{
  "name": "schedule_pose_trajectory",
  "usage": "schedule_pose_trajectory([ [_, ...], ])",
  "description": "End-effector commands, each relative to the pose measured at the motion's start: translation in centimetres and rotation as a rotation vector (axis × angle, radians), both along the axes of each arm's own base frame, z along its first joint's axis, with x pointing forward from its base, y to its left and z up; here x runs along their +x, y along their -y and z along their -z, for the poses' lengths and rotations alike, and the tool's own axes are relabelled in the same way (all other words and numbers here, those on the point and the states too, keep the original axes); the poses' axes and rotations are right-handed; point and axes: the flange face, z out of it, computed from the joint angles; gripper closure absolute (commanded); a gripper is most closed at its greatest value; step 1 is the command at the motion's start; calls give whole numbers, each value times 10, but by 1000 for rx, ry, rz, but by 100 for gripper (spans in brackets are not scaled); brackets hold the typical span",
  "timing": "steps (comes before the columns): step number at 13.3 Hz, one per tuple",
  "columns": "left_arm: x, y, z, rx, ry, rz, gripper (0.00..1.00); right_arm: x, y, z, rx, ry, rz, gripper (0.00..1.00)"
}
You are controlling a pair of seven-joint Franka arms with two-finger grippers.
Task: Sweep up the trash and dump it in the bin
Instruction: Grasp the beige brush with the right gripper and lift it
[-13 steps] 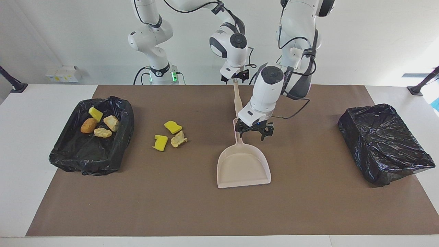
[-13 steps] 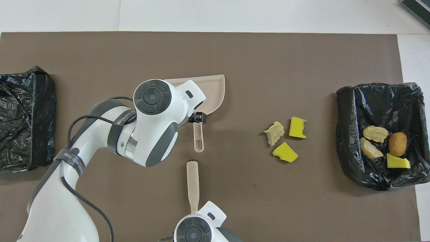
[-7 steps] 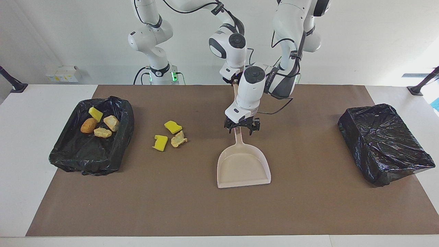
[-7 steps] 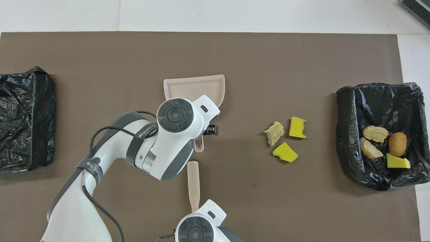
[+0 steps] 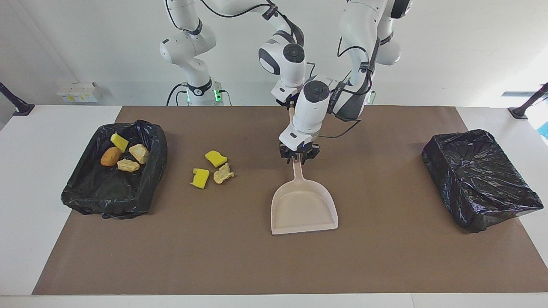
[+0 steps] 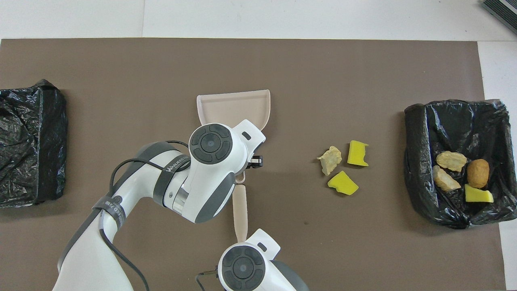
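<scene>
Left gripper (image 5: 299, 156) closing on flat beige plastic dustpan (image 5: 303, 206) handle at twelve o'clock; right gripper (image 5: 291, 102) clamping beige brush (image 6: 239, 210); loose yellow sponge scraps (image 5: 208, 167) looking light, soft

White wall (image 5: 462, 51) fills the upper frame. White table (image 5: 25, 205) carries a brown mat (image 5: 385, 265); lighting even, bright.

White table (image 5: 25, 179), brown mat (image 5: 239, 256), dustpan (image 5: 303, 209), three scraps (image 5: 212, 170), two bins (image 5: 113, 171).
</scene>
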Motion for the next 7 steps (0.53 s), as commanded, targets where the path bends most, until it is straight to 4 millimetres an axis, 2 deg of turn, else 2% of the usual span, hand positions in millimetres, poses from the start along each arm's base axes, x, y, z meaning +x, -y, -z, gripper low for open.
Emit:
schedule_pose_trajectory([
  [1,-10,-6,-3,-9,-3,-20,95,21,54,-57,-14,8,-50,100],
  [3,-9,-8,-3,-4,-9,-23,100,34,92,-84,-18,-4,-65,100],
  [5,-3,-15,-3,-2,-7,-27,100,46,126,-99,-22,-21,-77,100],
  [7,5,-23,-4,-1,-1,-38,100,66,171,-114,-14,-15,-82,100],
])
